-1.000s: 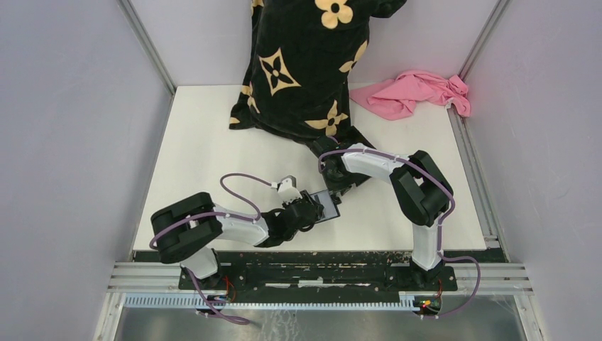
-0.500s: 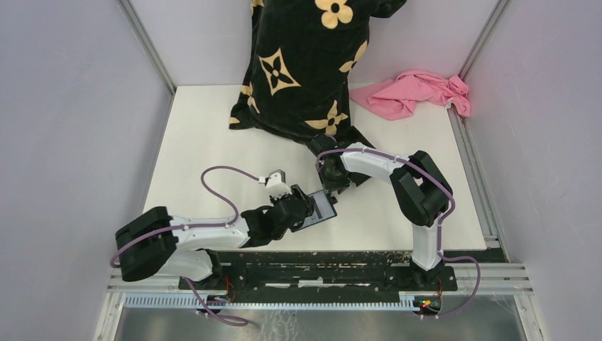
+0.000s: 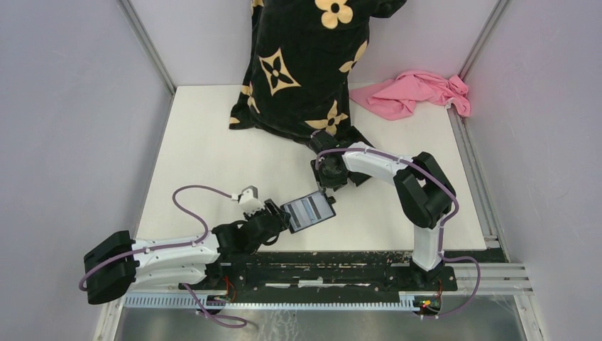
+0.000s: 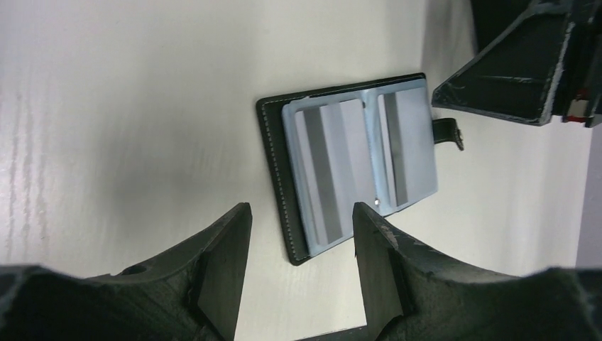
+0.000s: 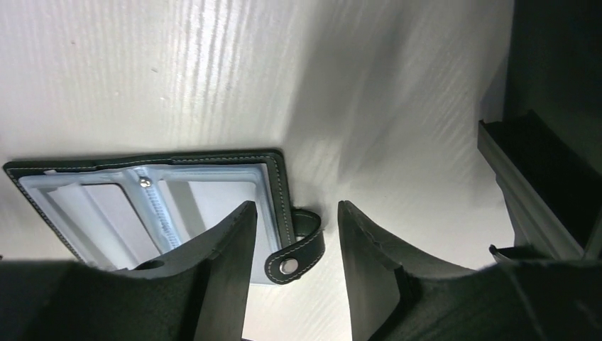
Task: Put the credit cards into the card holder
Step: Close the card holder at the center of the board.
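Black card holder [image 3: 309, 211] lies open, grey pockets upward, on the white table [image 3: 213, 142]. It sits between the left gripper [image 4: 302, 213] and the right gripper [image 5: 294, 209], which is over its snap strap [image 5: 294, 252]. Both jaws are parted and empty.

A white table [image 3: 206, 142] stands boxed in by pale lavender-grey walls [image 3: 64, 106] on three sides. Aluminium posts [image 3: 145, 44] rise at its far corners, and an aluminium rail [image 3: 497, 275] runs along its near edge. The light is soft and even.
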### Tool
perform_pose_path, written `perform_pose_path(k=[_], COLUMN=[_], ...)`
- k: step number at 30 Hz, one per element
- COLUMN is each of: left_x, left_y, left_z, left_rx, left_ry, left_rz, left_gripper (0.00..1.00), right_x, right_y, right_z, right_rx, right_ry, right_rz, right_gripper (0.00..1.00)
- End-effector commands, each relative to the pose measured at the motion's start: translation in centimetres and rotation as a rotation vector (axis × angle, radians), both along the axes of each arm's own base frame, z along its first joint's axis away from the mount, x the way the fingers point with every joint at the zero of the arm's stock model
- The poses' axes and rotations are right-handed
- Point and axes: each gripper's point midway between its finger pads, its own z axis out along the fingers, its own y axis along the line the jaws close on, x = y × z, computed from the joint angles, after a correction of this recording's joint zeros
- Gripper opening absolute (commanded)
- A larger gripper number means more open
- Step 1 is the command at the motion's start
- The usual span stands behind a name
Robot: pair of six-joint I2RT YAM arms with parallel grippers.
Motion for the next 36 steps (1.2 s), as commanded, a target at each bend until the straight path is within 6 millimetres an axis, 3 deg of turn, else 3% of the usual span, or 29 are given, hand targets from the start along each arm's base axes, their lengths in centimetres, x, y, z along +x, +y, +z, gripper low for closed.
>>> perform_pose_path(k=[1, 13, 26, 36], left_x=[-0.2, -0.5, -0.6, -0.8], left_y=[0.5, -1.3, -0.4, -0.1], left_z=[-0.4, -2.0, -3.4, -4.2], left_rx=[-0.043, -0.036, -0.036, -0.023], left_ry=[0.023, 0.077, 0.113, 0.136], left_rz=[0.048, 0.009, 0.071, 0.087], left_gripper=[0.62, 0.63, 0.63, 0.62], right_x=[1.1, -0.6, 0.0, -1.0], right_y=[1.8, 0.0, 0.1, 0.2], right_z=[2.4, 1.8, 4.6, 2.7], right_rx=[0.092, 0.04, 0.051, 0.059], right_ry=[-0.065, -0.035, -0.084, -0.018], right_rz=[0.025, 0.067, 0.082, 0.09], right_gripper=[0.53, 0.55, 0.55, 0.57])
